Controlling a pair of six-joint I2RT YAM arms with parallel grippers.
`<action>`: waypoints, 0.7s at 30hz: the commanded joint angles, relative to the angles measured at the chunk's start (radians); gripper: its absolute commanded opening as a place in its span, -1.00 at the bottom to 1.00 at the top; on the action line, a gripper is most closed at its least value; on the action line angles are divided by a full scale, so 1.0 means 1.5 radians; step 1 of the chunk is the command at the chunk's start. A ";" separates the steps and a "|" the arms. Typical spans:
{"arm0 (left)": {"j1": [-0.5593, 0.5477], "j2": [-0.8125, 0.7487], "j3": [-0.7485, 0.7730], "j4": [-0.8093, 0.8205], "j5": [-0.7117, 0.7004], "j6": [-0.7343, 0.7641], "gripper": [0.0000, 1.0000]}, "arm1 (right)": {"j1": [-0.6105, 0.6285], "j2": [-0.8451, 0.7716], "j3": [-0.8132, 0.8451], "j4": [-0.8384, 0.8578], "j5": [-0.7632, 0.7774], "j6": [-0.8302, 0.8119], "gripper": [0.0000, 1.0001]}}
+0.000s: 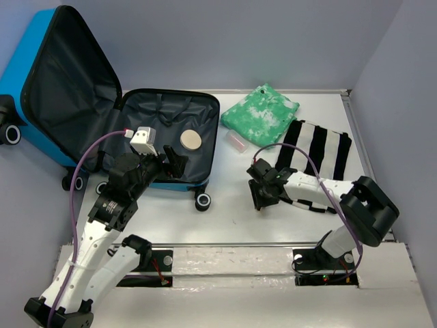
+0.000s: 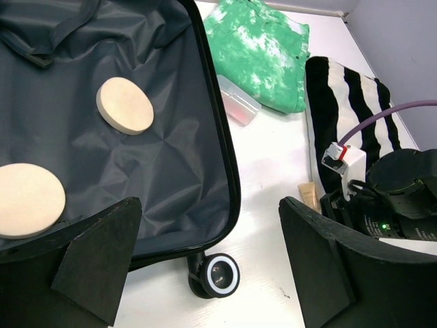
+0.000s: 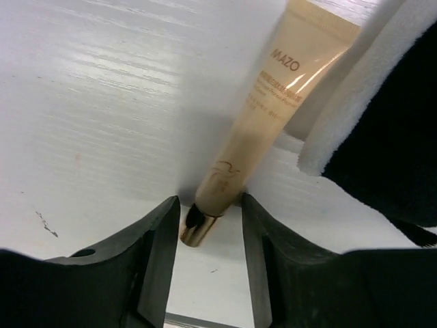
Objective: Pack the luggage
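The luggage (image 1: 147, 116) lies open, its blue lid propped up at the back left and its black-lined base flat on the table. Two round beige discs (image 2: 125, 104) (image 2: 27, 198) lie in the base. My left gripper (image 2: 205, 266) is open and empty above the base's near right corner, over a wheel (image 2: 218, 275). My right gripper (image 3: 210, 205) is down on the table, its jaws narrowly open on either side of the gold-capped end of a beige tube (image 3: 252, 130). The right finger touches the tube; a small gap shows at the left finger.
A green tie-dye cloth (image 1: 259, 113) lies at the back. A black-and-white striped cloth (image 1: 317, 147) lies to its right, its edge (image 3: 355, 102) beside the tube's far end. A small clear case (image 1: 237, 143) lies between the suitcase and the cloths.
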 commanded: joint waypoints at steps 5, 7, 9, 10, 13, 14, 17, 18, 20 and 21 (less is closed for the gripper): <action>0.001 -0.007 -0.004 0.022 0.017 0.012 0.85 | 0.031 0.041 0.015 0.053 0.026 0.034 -0.78; 0.001 -0.008 -0.004 0.022 0.019 0.012 0.85 | 0.042 0.007 0.048 0.050 0.031 0.026 -0.79; 0.001 -0.009 -0.003 0.022 0.019 0.012 0.85 | 0.051 -0.035 0.103 0.046 0.029 0.009 -0.79; 0.002 -0.009 -0.003 0.023 0.019 0.011 0.85 | 0.059 -0.045 0.127 0.047 0.025 0.001 -0.79; 0.011 -0.015 -0.002 0.024 0.017 0.008 0.85 | 0.059 -0.037 0.256 0.067 0.003 -0.049 -0.79; 0.017 -0.025 -0.001 0.024 0.013 0.004 0.85 | 0.059 -0.017 0.301 0.076 -0.005 -0.074 -0.79; 0.044 -0.061 -0.006 0.029 -0.026 -0.004 0.86 | 0.059 0.150 0.501 0.094 -0.066 -0.099 -0.77; 0.047 -0.069 -0.006 0.029 -0.033 -0.005 0.86 | 0.059 0.188 0.552 0.095 -0.085 -0.102 -0.66; 0.052 -0.086 -0.008 0.029 -0.043 -0.007 0.87 | 0.059 0.245 0.671 0.074 -0.101 -0.109 0.07; 0.052 -0.091 -0.010 0.029 -0.043 -0.006 0.87 | 0.049 0.259 0.689 0.059 -0.082 -0.116 0.20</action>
